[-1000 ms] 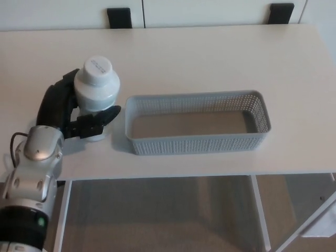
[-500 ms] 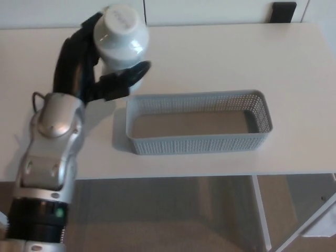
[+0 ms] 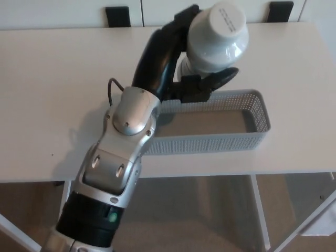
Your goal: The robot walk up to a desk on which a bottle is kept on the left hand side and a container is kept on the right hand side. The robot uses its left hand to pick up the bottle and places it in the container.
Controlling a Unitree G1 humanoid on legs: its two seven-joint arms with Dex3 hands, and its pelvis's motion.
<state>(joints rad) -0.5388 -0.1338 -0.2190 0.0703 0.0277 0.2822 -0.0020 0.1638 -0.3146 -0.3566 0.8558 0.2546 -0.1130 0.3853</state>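
My left hand (image 3: 181,68) is shut on a white bottle with a white cap (image 3: 216,38), holding it up in the air. The bottle hangs above the far rim of the grey perforated container (image 3: 252,131), roughly over its middle. My silver left forearm (image 3: 123,142) reaches diagonally across the desk and hides the container's left end. The container's visible inside holds nothing. My right hand does not show.
The white desk (image 3: 58,79) runs across the view, its front edge near the bottom. Two black brackets (image 3: 117,14) sit at the desk's far edge against a white wall. Floor and a desk leg (image 3: 261,210) show below.
My left hand has carried the bottle up and to the right, from over the desk's left side to above the container. My arm now covers the container's left end.
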